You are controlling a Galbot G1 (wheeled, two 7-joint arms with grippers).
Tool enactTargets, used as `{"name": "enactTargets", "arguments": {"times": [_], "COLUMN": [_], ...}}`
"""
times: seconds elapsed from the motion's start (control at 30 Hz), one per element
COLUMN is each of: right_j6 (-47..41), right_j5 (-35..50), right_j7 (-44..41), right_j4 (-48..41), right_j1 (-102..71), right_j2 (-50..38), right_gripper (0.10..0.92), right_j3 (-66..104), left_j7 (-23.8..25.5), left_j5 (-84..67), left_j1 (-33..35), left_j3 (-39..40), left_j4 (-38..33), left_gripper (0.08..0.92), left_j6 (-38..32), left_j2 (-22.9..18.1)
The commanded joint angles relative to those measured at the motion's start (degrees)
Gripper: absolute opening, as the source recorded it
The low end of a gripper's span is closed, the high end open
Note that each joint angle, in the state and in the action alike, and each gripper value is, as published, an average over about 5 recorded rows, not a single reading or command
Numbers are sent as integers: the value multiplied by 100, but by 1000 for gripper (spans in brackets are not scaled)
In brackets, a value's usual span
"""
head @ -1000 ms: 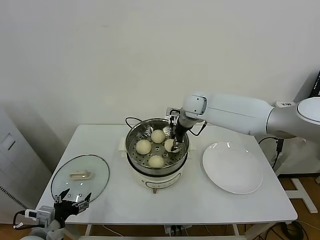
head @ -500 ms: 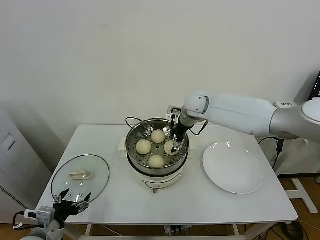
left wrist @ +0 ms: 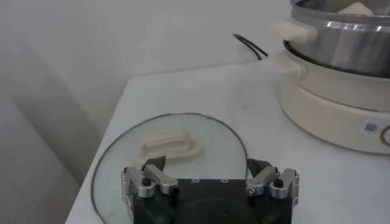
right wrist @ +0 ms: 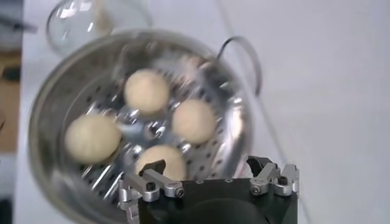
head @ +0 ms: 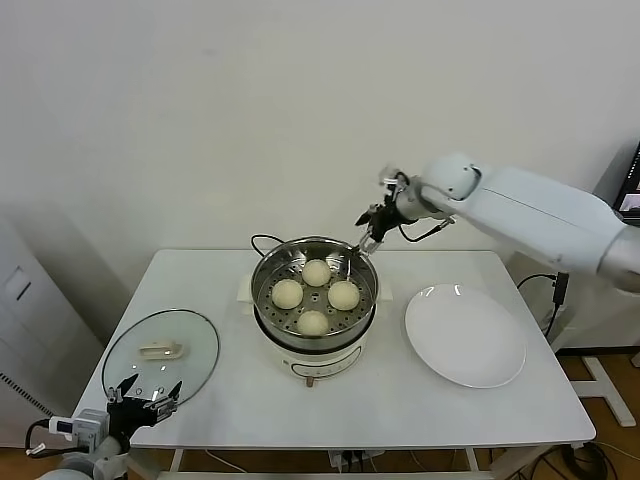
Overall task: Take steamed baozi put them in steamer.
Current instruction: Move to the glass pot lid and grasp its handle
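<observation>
Baozi (head: pixel 316 297), all four, sit inside your steamer (head: pixel 262 300); right gripper (head: pixel 369 232) hangs above its rim, jaws released.

Four steamed baozi (right wrist: pixel 146 90) resting inside the steamer (right wrist: pixel 52 109); right gripper (right wrist: pixel 210 178) open, empty, above its rim.

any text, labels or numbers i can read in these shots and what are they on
No text can be read.
Small sticker on the steamer base, beside a dial: print too small to read.
Baozi, plate, glass lid, table: no markings show.
Left gripper and right gripper: no lettering shows.
</observation>
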Motion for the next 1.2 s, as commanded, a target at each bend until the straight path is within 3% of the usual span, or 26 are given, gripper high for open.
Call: {"name": "enactTargets", "arguments": {"times": [0.03, 0.37, 0.8, 1.2], "right_j6": [1204, 2202, 2541, 2716], "right_j5": [-52, -753, -1461, -1972], "right_j7": [1855, 2881, 3113, 2441], "right_j4": [174, 393, 1079, 1017], "right_j1": [-2253, -4786, -7351, -8310], "right_j2": [-986, -831, 246, 1088], "right_gripper": [823, 823, 823, 823], "right_j3": [3020, 5969, 8378, 9632], "left_j7": [-28, -54, 71, 223], "left_j5": [-30, -88, 232, 3394], "left_j1": [-72, -252, -330, -237], "left_j3": [14, 135, 113, 96], "left_j4": [-2, 32, 241, 1304], "left_gripper": [823, 823, 823, 823], "left_j6": [18, -83, -583, -1839], "left_j2": [-15, -74, -124, -41]}}
